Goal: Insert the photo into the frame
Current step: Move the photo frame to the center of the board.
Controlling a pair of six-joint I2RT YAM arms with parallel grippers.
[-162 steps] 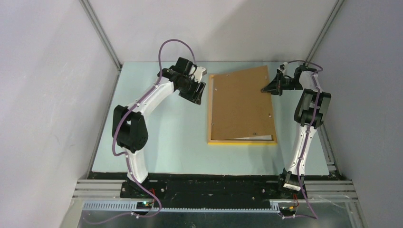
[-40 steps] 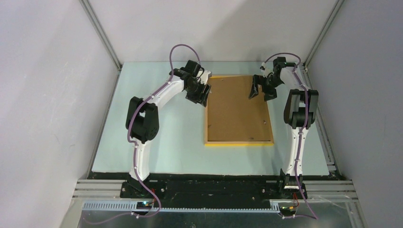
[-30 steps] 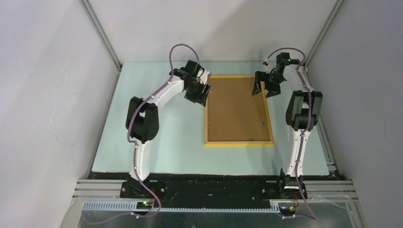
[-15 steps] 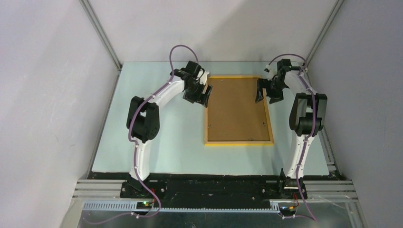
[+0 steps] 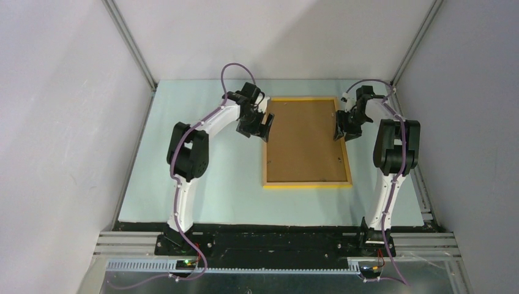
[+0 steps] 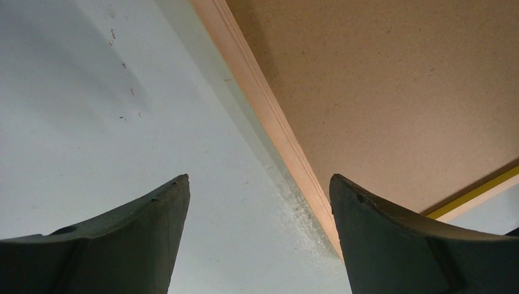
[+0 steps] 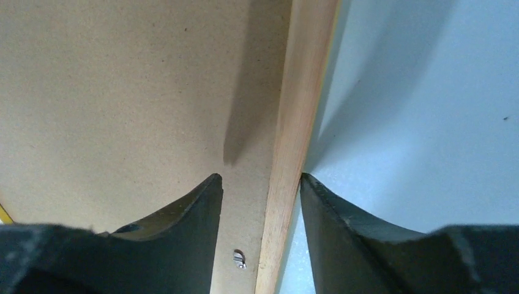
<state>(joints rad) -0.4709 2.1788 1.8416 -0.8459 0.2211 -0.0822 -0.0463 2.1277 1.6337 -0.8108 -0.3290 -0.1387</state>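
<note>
The frame (image 5: pixel 308 184) lies flat on the table, its yellow-orange edges around the brown backing board (image 5: pixel 303 141). The photo is hidden. My left gripper (image 5: pixel 265 127) is open and empty at the frame's left edge near the far corner. In the left wrist view the gripper (image 6: pixel 260 184) straddles the frame edge (image 6: pixel 263 98), one finger over the table, the other over the board (image 6: pixel 392 92). My right gripper (image 5: pixel 338 131) is open at the frame's right edge. In the right wrist view the gripper (image 7: pixel 261 184) straddles the rail (image 7: pixel 300 110), with its outer finger against the rail.
The pale table (image 5: pixel 208 177) is walled by grey panels on three sides. A small metal tab (image 7: pixel 238 258) sits on the board (image 7: pixel 122 92) beside the right rail. Both arm bases stand at the near edge.
The board, earlier askew and lifted at its far right corner, now lies flat in the frame. My right gripper moved nearer along the right edge. My left gripper shifted slightly nearer.
</note>
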